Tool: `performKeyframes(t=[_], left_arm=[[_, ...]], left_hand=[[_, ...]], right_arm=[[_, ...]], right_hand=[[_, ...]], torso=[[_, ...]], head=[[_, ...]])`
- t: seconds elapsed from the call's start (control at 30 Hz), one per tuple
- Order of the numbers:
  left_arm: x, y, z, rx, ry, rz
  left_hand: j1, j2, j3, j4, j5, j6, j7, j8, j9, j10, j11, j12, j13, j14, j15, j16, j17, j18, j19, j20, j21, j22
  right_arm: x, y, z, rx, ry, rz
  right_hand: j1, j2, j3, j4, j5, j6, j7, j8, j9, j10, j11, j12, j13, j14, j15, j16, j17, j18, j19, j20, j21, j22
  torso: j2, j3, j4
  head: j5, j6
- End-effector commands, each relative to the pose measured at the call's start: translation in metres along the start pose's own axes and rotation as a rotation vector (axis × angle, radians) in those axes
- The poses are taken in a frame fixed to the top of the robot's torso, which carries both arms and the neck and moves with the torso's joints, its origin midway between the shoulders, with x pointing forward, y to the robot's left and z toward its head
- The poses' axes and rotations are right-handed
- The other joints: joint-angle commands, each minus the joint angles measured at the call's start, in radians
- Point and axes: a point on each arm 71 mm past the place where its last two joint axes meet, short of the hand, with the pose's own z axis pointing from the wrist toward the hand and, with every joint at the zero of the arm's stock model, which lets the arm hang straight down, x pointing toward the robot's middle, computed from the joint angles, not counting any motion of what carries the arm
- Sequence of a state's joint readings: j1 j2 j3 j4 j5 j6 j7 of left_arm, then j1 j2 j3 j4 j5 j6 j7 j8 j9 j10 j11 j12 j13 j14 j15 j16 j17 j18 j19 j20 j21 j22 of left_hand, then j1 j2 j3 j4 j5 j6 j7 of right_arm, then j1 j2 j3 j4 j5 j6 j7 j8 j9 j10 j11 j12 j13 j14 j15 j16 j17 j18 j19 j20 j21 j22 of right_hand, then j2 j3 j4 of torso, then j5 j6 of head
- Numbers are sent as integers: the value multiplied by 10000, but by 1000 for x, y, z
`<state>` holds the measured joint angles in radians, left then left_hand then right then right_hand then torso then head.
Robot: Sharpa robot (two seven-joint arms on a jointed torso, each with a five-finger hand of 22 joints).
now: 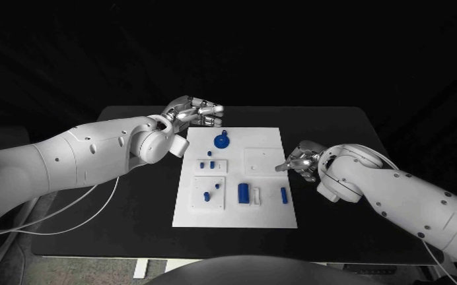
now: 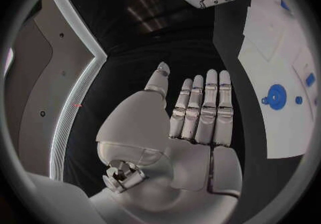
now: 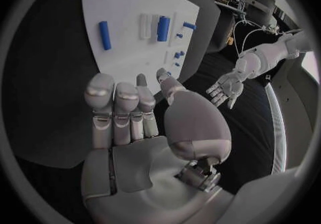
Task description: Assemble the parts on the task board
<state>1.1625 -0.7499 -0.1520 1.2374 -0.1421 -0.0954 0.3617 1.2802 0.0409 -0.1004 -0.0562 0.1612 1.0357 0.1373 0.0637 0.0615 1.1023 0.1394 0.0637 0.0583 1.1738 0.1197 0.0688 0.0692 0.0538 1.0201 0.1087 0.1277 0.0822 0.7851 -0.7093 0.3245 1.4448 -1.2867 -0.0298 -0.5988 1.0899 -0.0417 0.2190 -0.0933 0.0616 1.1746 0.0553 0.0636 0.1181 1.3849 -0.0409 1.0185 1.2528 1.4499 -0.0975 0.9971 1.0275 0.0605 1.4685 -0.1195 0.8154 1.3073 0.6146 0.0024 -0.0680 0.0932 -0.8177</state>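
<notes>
Nearest the robot on the flat white rectangular task board (image 1: 271,214), three loose-looking parts lie in a row: a small blue piece (image 1: 207,196) on a raised square panel, a stubby dark-blue cylinder (image 1: 244,192) beside a white bar, and a slim blue rod (image 1: 284,194) toward the right edge. Mid-board, two tiny blue pegs (image 1: 207,164) sit on a small square panel; beside them a plain white square panel (image 1: 263,160) carries nothing visible. Farther off, a round blue disc with a knob (image 1: 221,142) rests with a small blue dot (image 1: 208,151) just beside it. Right silver hand (image 1: 299,161) sits just off the board's right edge, fingers curled closed, holding nothing. Left silver hand (image 1: 195,111) hovers at the far-left corner, partly open and likewise empty. Judgement: assembly barely begun; most parts appear unseated.
</notes>
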Motion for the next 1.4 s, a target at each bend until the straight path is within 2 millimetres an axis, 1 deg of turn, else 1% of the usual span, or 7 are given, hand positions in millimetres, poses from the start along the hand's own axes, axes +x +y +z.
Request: performKeyframes(t=[0.03,0.2,0.5,0.63,0.97,1.2,1.4], left_arm=[[3,-1,1,58,211,28],[4,-1,1,39,224,50],[5,0,1,-66,242,233],[5,0,1,-81,265,250],[6,0,1,-80,322,246],[6,0,2,-75,345,241],[6,0,2,-88,345,237]], left_hand=[[99,-16,-4,-81,-39,-34,-2,7,6,-39,-27,-36,10,-30,12,-43,11,-63,-28,-11,-31,-6],[114,-22,-3,-102,-44,-31,-2,7,6,-30,-30,-35,11,-32,14,-44,10,-64,-30,-12,-32,-7],[162,8,22,-166,-23,-14,20,7,6,-16,-35,-37,10,-14,5,-43,10,-63,-12,-21,-21,-1],[162,8,22,-167,-24,-13,20,7,6,-16,-35,-37,10,-14,5,-43,10,-63,-11,-21,-21,-1],[162,33,25,-199,-23,-12,-13,6,6,6,-45,-35,10,-14,4,-43,9,-66,-17,-22,-22,-2],[125,42,8,-189,-27,-12,-15,4,5,12,-48,-38,9,-17,2,-44,9,-69,-19,-23,-22,-2],[90,43,-6,-166,-31,-12,-12,4,5,6,-45,-37,10,-18,5,-44,9,-70,-20,-23,-23,-3]], right_arm=[[1,-10,0,644,855,-548],[3,-21,3,1061,993,-973],[29,-31,7,1530,1551,-2192],[42,-30,10,1499,1670,-2322],[58,-30,18,1539,1561,-2587],[60,-29,23,1556,1124,-2751],[61,-26,26,1516,854,-2880]], right_hand=[[-76,-18,-43,83,-79,-46,31,2,8,16,57,0,-6,21,30,69,15,-15,333,27,38,981],[-36,-184,-1,350,-95,24,14,0,53,13,49,-41,-7,16,30,92,43,-23,314,29,74,982],[-188,-526,-268,1106,-139,350,-75,7,110,31,-9,-171,-46,18,3,79,91,-89,285,-13,94,983],[385,-352,162,783,-120,441,-132,17,147,59,-30,-136,-16,35,13,85,104,-118,280,0,134,994],[68,-222,329,272,-115,620,-230,6,634,120,-78,-25,98,51,-6,148,158,-167,260,-24,236,1001],[-34,-350,404,486,-123,592,-222,6,789,130,-84,-20,134,53,-18,166,182,-169,262,-38,267,1003],[-187,-622,489,958,-134,566,-197,2,838,127,-76,-51,151,48,-27,164,199,-169,263,-56,270,1001]], torso=[[19,-2,27],[11,-11,32],[16,-15,45],[20,-10,29],[13,-13,37],[13,-21,32],[13,-23,36]], head=[[-30,-7],[-33,-24],[-59,-28],[-30,-21],[-38,-79],[-51,-105],[-29,-109]])
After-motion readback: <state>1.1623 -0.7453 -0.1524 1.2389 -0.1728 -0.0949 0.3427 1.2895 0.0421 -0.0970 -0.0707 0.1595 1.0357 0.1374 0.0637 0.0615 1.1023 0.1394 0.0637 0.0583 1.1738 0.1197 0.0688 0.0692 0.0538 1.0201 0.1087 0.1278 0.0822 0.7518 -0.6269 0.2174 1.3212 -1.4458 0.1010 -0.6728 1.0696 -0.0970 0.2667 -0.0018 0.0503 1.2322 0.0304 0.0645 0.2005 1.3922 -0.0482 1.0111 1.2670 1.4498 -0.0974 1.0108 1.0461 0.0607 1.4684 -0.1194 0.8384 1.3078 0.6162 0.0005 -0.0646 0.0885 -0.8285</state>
